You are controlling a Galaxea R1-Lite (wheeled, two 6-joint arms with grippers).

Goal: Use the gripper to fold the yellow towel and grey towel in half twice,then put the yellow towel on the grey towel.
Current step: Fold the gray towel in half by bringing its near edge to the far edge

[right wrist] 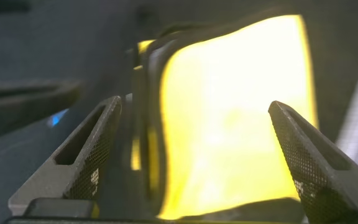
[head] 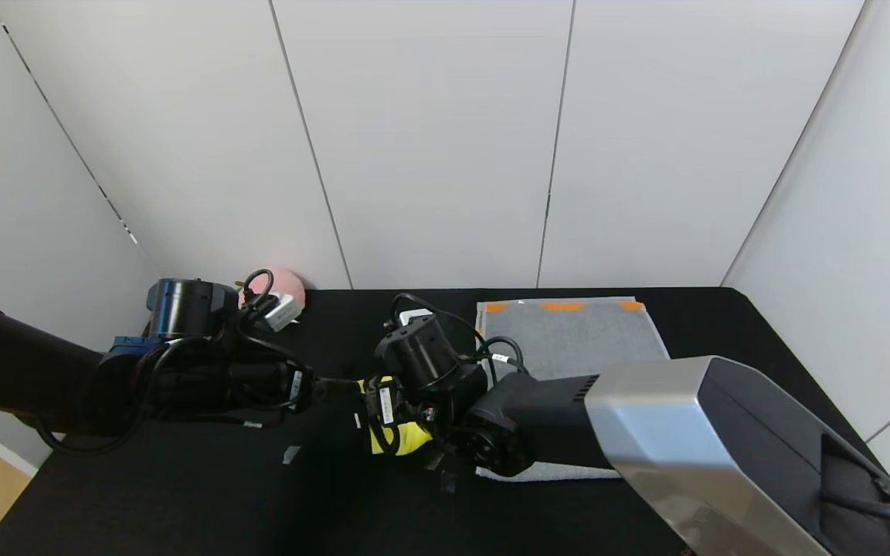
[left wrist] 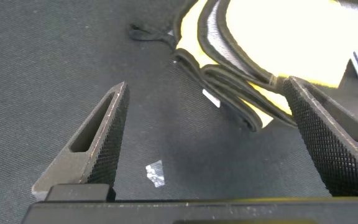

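Note:
The yellow towel (head: 412,439) lies folded into a small bundle on the black table (head: 182,494), mostly hidden under my right wrist. In the right wrist view it (right wrist: 229,124) fills the space between the open fingers of my right gripper (right wrist: 194,106), which hovers close above it (head: 383,411). My left gripper (head: 337,382) is open just left of the bundle. In the left wrist view (left wrist: 205,87) the towel's stacked black-trimmed edges (left wrist: 247,106) lie just beyond its fingertips. The grey towel (head: 568,336) lies flat to the right, with orange marks along its far edge and its near part hidden by my right arm.
A pink object (head: 279,292) sits at the table's back left by the wall. Small pale tape scraps (head: 290,454) lie on the cloth in front of the towels. White walls enclose the table at the back and on both sides.

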